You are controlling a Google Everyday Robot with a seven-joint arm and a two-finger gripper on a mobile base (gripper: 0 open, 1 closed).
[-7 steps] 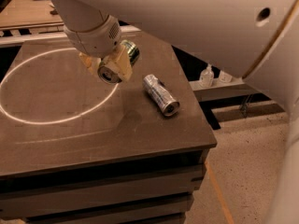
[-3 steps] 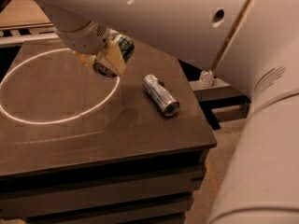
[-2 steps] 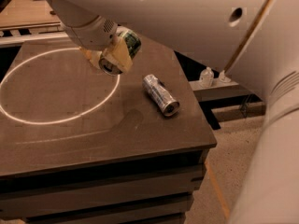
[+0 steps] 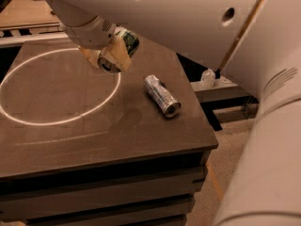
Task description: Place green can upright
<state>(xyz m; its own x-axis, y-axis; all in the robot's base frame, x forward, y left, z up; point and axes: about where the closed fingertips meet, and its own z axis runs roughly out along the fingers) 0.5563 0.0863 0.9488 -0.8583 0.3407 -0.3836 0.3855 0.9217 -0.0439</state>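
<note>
My gripper (image 4: pixel 114 52) hangs over the back middle of the brown table (image 4: pixel 94 126) and is shut on the green can (image 4: pixel 126 42). The can has a green and white body and is held tilted, its silver end (image 4: pixel 108 64) pointing down toward the front left, above the table top. The tan fingers (image 4: pixel 117 55) clamp its sides, and part of its body is hidden by them and by the wrist.
A silver can (image 4: pixel 162 95) lies on its side on the table to the right of my gripper. A bright ring of light (image 4: pixel 56 121) marks the left half of the table. The table's right edge drops to the floor, and a small clear bottle (image 4: pixel 208 77) stands on a ledge behind the table.
The gripper with the green can has shifted slightly toward the back, the can staying tilted. The silver can has not moved.
</note>
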